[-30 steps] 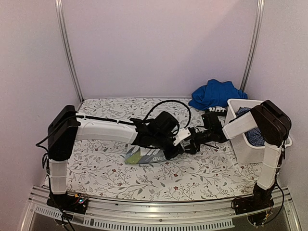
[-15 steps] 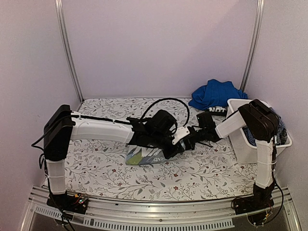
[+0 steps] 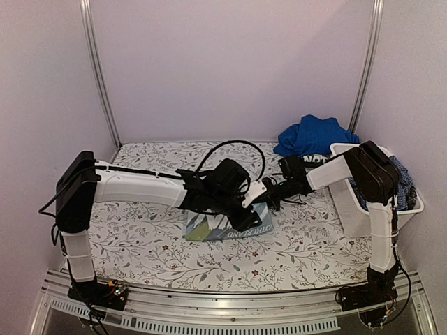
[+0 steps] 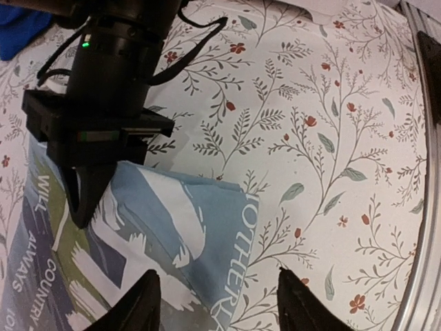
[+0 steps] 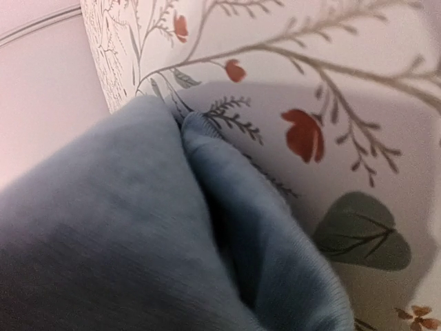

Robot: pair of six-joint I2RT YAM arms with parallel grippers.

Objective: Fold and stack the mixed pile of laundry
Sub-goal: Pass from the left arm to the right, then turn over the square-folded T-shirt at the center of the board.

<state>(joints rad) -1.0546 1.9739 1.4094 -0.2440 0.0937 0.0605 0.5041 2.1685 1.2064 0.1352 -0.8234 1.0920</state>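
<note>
- One folded pale blue garment [image 3: 227, 227] is lying flat on the flowered bench [image 3: 140, 237] in the middle of the overhead frame, its printed lettering facing up.
- Left claw [image 4: 217, 276] is hovering just over that garment, spread wide, with the lettered corner showing in the gap at the bottom of its own wrist view.
- Right claw [image 4: 83, 203] is pointing tip-down onto the garment at the left of that same view. I cannot tell whether it is pinching the cloth, as its own camera is filling with a close blue fold.
- Royal blue garment [image 3: 311, 136] is sitting bunched at upper right, just behind the white tub [image 3: 353, 223].
- That tub is holding a dark blue checked piece [image 3: 404, 185].
</note>
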